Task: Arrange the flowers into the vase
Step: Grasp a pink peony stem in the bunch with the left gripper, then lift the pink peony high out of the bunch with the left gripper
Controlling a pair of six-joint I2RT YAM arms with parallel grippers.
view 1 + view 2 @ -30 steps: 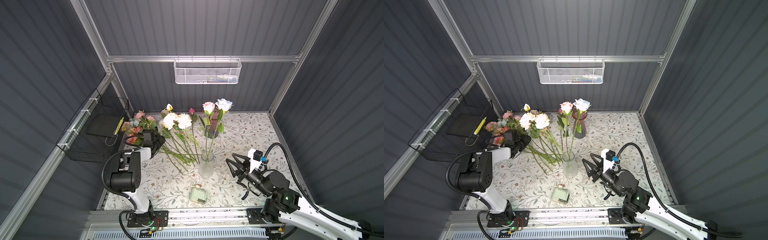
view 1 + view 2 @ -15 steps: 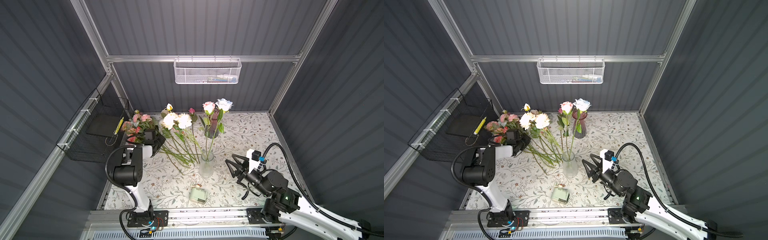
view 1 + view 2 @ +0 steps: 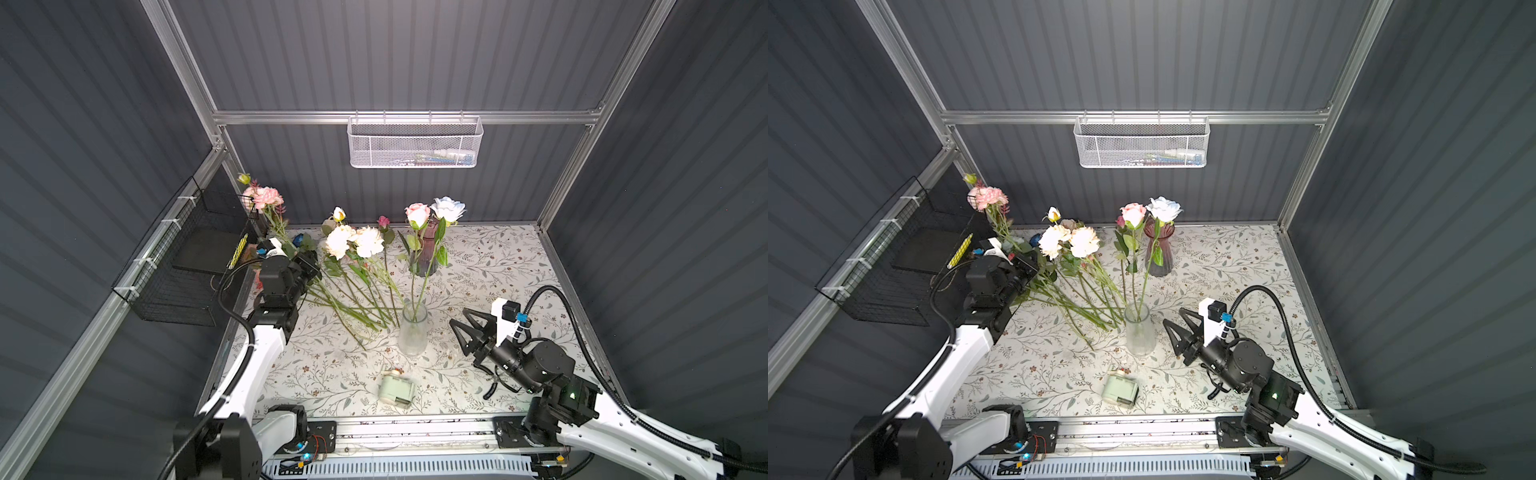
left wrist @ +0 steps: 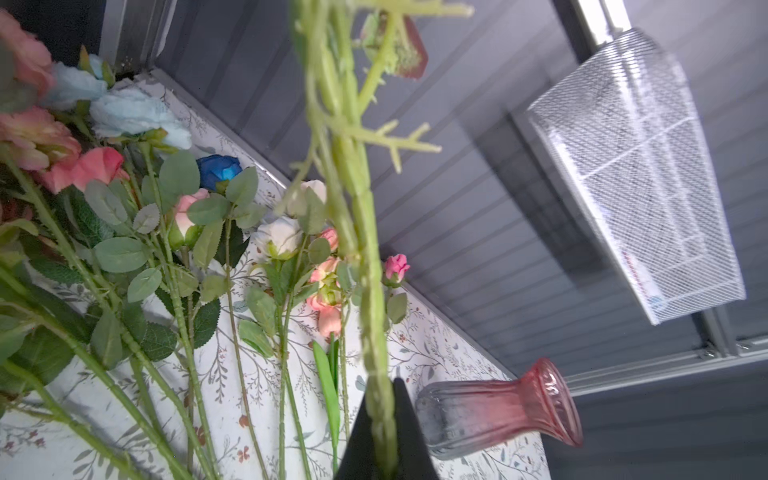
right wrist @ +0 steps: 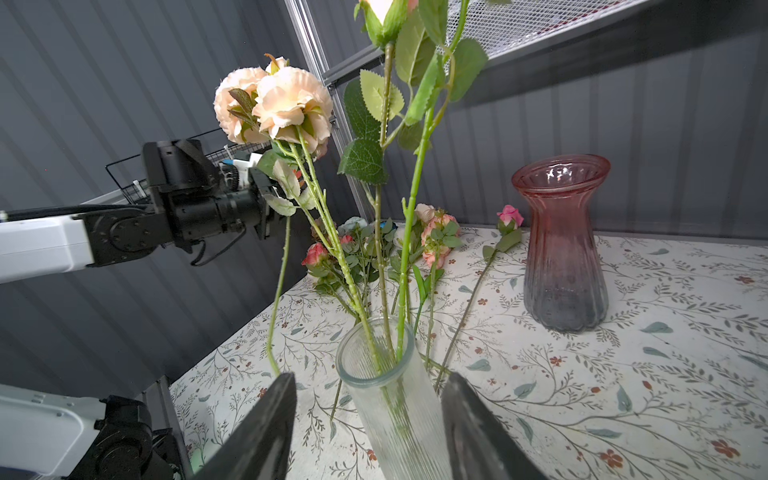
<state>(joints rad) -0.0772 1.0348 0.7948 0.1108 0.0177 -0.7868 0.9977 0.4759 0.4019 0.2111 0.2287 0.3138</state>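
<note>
Holding my left end effector [image 4: 382, 424] clamped on a pink flower [image 3: 266, 197] by its stem, arm raised at back left, right end effector [image 3: 458, 318] raised, jaws apart, facing the clear vase [image 3: 412, 332]

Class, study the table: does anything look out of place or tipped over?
Yes: a small pale green container seems tipped on its side, lying alone in front of the clear vase.

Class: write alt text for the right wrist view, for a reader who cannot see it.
The open right gripper faces a clear vase holding peach peonies and leafy stems. The left gripper grips a dangling stem; a pink vase stands empty.
</note>
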